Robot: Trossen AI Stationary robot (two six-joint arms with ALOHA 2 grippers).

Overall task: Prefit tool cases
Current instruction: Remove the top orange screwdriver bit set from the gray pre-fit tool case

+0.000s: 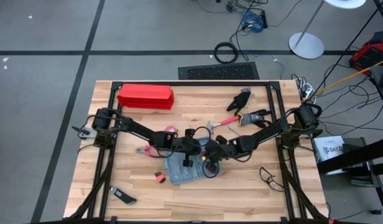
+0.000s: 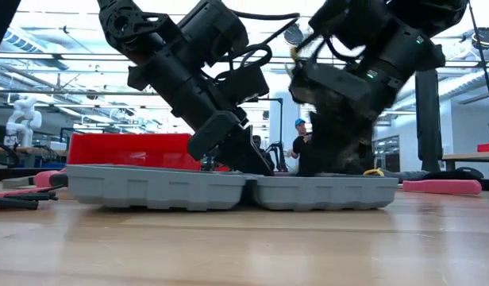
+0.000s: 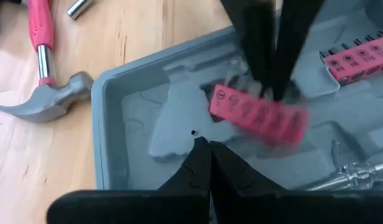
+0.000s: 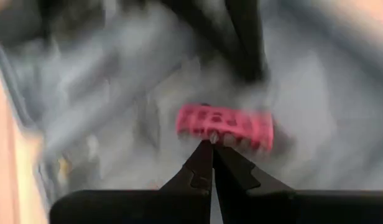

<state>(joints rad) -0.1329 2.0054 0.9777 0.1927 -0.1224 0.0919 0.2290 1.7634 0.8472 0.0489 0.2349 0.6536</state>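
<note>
The tool case [image 1: 186, 167] lies open and flat near the front middle of the wooden table [image 1: 253, 193], with its two grey halves side by side. Both arms reach into it. The left gripper [image 3: 207, 144] has its two fingers pressed together with nothing between them, and it hangs close to a pink bit holder [image 3: 258, 114] that is being moved over the grey tray. The right gripper [image 4: 211, 148] holds that same pink piece between its fingertips. The two grippers are very close to each other, so they could bump. A closed tip could also push the pink holder sideways and leave it sitting out of its slot, and then the case would likely not shut well. A hard push down might slide the light case along the table. Counting from near to far: one black tool [image 1: 122, 196] by the front edge, one small red piece [image 1: 159, 178] beside the case, one tool case, two pink bit holders, one held over it and the second one [image 3: 359, 57] sitting neatly in its slot, two grippers, one hammer [image 1: 221, 123] behind the case, one pair of black gloves [image 1: 242, 100], and one long red box [image 1: 145, 96] at the back.
</note>
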